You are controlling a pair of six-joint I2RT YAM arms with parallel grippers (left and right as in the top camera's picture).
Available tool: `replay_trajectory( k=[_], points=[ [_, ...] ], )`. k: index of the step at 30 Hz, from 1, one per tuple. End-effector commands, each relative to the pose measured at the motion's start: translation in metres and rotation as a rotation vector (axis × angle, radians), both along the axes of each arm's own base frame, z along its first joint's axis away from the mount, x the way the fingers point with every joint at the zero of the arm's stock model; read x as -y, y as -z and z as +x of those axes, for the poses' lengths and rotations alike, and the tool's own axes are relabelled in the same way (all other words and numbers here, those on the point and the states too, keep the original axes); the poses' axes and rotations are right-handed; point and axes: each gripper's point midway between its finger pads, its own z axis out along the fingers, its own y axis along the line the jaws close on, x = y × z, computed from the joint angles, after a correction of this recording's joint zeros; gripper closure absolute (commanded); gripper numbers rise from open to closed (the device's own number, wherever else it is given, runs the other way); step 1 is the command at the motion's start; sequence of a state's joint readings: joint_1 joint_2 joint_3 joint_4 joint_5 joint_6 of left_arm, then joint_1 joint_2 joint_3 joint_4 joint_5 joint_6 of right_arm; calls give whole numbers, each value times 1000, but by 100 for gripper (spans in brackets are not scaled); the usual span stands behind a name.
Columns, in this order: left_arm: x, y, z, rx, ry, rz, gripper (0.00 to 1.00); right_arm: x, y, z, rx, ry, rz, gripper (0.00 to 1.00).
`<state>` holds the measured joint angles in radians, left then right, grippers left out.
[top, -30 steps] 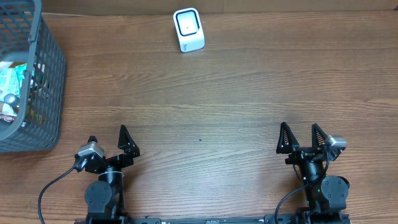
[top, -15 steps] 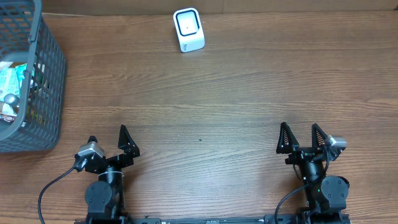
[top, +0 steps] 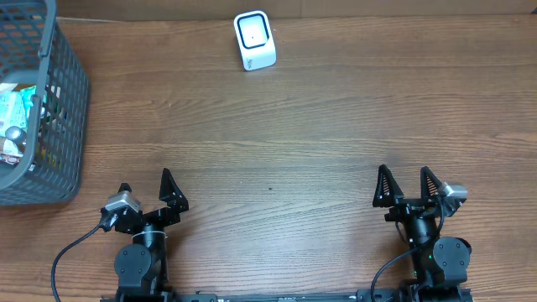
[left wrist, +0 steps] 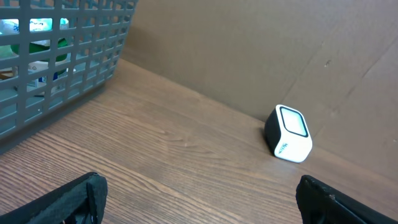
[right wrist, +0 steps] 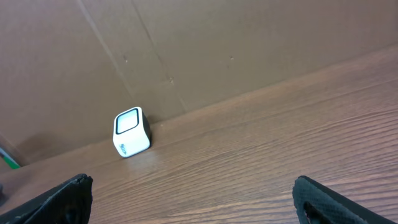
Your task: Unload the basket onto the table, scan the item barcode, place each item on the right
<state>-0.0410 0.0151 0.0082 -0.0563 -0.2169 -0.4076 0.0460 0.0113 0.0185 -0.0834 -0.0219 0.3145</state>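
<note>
Left gripper (top: 145, 181) and right gripper (top: 404, 172), both wide and empty, near side; scanner (top: 254, 39) far centre; basket (top: 71, 101) with items (top: 17, 117) at far left.

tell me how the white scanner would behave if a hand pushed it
The scanner looks small and boxy, so probably light; it would likely slide on the smooth wooden table, not roll. Its face slants back on a compact base, so a high push might tip it. The shell looks rigid.
</note>
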Motion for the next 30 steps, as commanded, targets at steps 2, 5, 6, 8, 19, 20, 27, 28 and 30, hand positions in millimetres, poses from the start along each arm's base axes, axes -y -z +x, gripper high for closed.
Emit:
replay_trajectory(
  k=[2,5,6,8,19,20,27,28,30],
  points=[
    [0,-1,0,3,0,29,0,0,3,0,-1,-1,3,0],
    [0,-1,0,3,0,29,1,0,3,0,-1,-1,3,0],
    [0,-1,0,3,0,29,0,0,3,0,-1,-2,3,0],
    [0,-1,0,3,0,29,1,0,3,0,-1,-1,3,0],
    [0,-1,0,3,0,29,1,0,3,0,-1,-3,4,0],
    [0,-1,0,3,0,29,0,-1,3,0,-1,-4,4,0],
    [0,-1,0,3,0,29,0,-8,1,-1,0,-45,5,0],
    [0,-1,0,3,0,29,0,-9,0,-2,-4,-52,5,0],
    [0,-1,0,3,0,29,1,-10,-7,-4,-10,-59,5,0]
  ],
)
